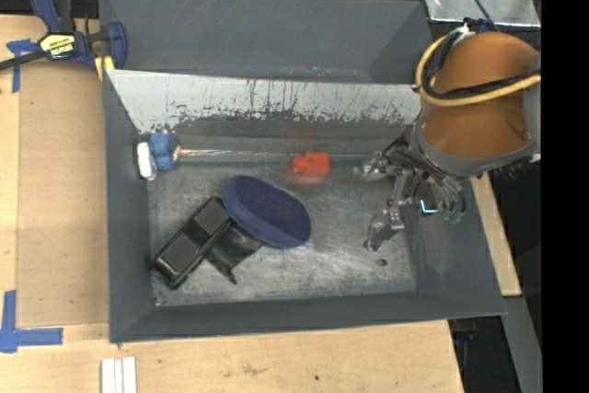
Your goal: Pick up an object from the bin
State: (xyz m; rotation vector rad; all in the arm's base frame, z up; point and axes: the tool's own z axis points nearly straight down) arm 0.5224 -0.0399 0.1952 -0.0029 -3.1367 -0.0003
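Gripper (385, 230) low at right side of grey bin (276, 32); orange block (311, 165), blue oval pad (267, 210), black device (193, 244) to left.

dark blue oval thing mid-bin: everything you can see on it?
The dark blue oval is a flat, matte, soft-looking pad with a thicker rim upper left. It lies tilted, its lower-left edge resting on the black boxy object. It sits left of centre in the bin, apart from the orange block behind it. The hand is to its right, not touching.
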